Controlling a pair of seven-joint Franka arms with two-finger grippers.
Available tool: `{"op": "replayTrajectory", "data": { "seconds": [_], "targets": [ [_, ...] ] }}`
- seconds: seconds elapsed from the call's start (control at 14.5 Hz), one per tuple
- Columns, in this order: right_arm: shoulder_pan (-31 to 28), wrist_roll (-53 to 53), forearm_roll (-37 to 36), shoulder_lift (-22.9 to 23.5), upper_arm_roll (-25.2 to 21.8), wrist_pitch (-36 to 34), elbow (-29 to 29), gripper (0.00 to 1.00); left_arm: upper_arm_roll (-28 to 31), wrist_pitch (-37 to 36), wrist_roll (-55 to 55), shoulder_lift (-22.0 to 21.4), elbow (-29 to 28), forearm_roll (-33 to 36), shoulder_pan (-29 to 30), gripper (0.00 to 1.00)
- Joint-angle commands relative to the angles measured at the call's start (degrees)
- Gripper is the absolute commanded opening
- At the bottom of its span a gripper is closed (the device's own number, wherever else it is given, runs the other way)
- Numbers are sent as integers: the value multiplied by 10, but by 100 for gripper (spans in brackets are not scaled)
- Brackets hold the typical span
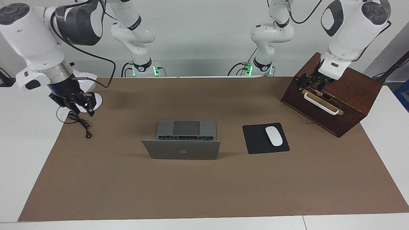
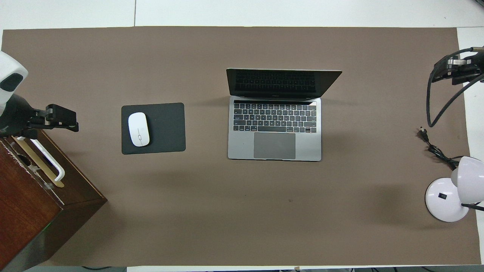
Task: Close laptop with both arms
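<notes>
Laptop [image 1: 182, 149] [image 2: 274, 128] sits open at the centre of the frame in both views, on a brown mat [image 1: 204, 191] that covers most of the white counter [image 1: 19, 143]. It is slim and silver-grey. Its lid stands nearly upright. The dark logo on the lid shows in the facing view, and the black keys and grey trackpad lie on the side nearer the robots. Neither gripper touches it, and both are well apart from it.

A black mouse pad [image 1: 255, 140] [image 2: 166, 128] lies beside the laptop, toward the left arm's end of the counter. A white mouse [image 1: 274, 136] [image 2: 138, 129] rests on the pad.

At the upper right of the facing view stands a dark wooden box [image 1: 348, 105] [image 2: 30, 204] with a white handle [image 1: 321, 103] [image 2: 47, 158]. The left gripper [image 1: 312, 87] [image 2: 62, 121] hangs just over that handle. It is released, with its jaws spread and nothing between them.

At the upper left of the facing view, the right gripper [image 1: 78, 105] [image 2: 455, 71] hangs high over the mat's edge. Below it are a white desk lamp [image 1: 96, 100] [image 2: 446, 200] and the lamp's black cable [image 1: 81, 123] [image 2: 435, 149], which lies coiled on the mat. This gripper is about half open, but whether it is moving cannot be told. It holds nothing that can be seen.
</notes>
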Motion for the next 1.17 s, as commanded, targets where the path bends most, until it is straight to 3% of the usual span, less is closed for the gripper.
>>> {"op": "replayTrajectory", "data": {
  "seconds": [0.0, 0.07, 0.14, 0.28, 0.55, 0.62, 0.76, 1.1],
  "targets": [
    [20, -4, -8, 28, -14, 3, 41, 23, -2, 14, -44, -5, -13, 9, -6, 100],
    [27, -1, -8, 35, -23, 3, 50, 10, -3, 22, -58, -5, -24, 9, -6, 91],
    [41, 1, -7, 42, -37, 7, 58, 0, -6, 29, -71, -6, -29, 8, -7, 74],
    [57, 1, -7, 50, -52, 24, 65, 0, -21, 32, -118, -6, -30, 6, -10, 46],
    [110, 30, -2, 86, -97, 37, 110, 0, -47, 32, -198, -28, -65, 3, -10, 23],
    [120, 37, 0, 99, -104, 38, 126, 0, -51, 32, -216, -37, -78, -2, -10, 11],
    [143, 48, 0, 112, -119, 54, 140, 0, -48, 57, -260, -52, -108, -62, -10, 0],
    [228, 73, 2, 160, -178, 97, 173, 0, -51, 135, -443, -81, -175, -179, -19, 0]
  ]
}}
